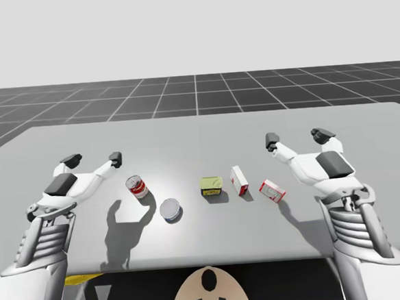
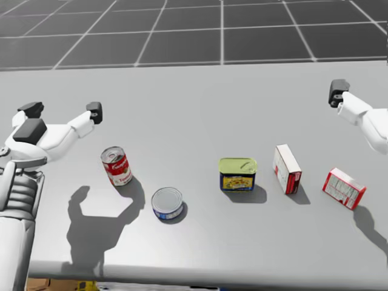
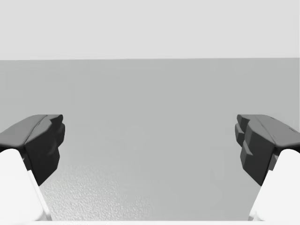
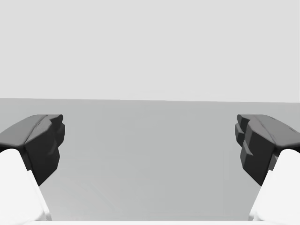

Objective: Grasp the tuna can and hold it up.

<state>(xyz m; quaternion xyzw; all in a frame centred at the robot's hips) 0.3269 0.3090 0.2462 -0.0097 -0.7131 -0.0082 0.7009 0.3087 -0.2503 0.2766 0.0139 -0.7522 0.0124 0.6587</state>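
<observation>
Silver-lidded and low, the tuna can (image 2: 167,202) lies on the table (image 1: 199,133) near my side, just beside the red can (image 2: 116,165). My left gripper (image 1: 93,158) hovers nearest, fingers spread wide and holding nothing; my right gripper (image 1: 297,138) is the same. I judge it better to descend from above, away from the red can, then close across the sides. Both cans and the two boxes (image 2: 287,168) are shut, their contents hidden.

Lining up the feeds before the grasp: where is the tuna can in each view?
High view: tuna can left of centre, on the near-edge side of the red-and-white can.
Head view: tuna can lower left of centre, right of and below that red-and-white can.
Left wrist view: table ahead of my open left gripper.
Right wrist view: table ahead of my open right gripper.
Shared landmark: the red-and-white can.
</observation>
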